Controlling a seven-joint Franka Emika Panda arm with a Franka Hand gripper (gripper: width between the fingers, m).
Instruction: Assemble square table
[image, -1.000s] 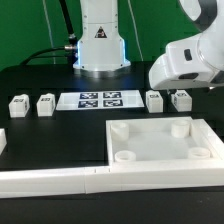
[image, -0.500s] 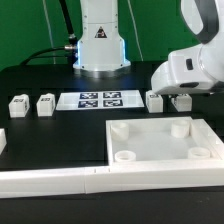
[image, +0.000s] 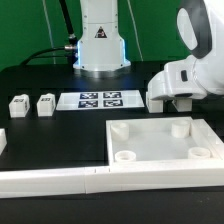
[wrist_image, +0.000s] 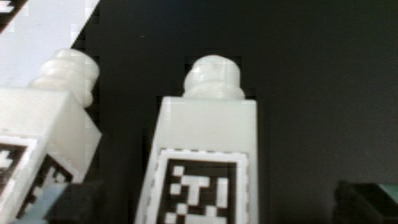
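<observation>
- Gripper (image: 172, 100) is hanging right over two leg blocks (wrist_image: 205, 150), its jaws standing wide open.
- Two other leg blocks (image: 45, 103) are sitting beside the marker board (image: 100, 99).

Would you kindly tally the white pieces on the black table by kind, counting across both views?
Leg blocks: 4 (two of them seen in both views)
Square table top: 1
Marker board: 1
Long barrier wall: 1
Total: 7
</observation>
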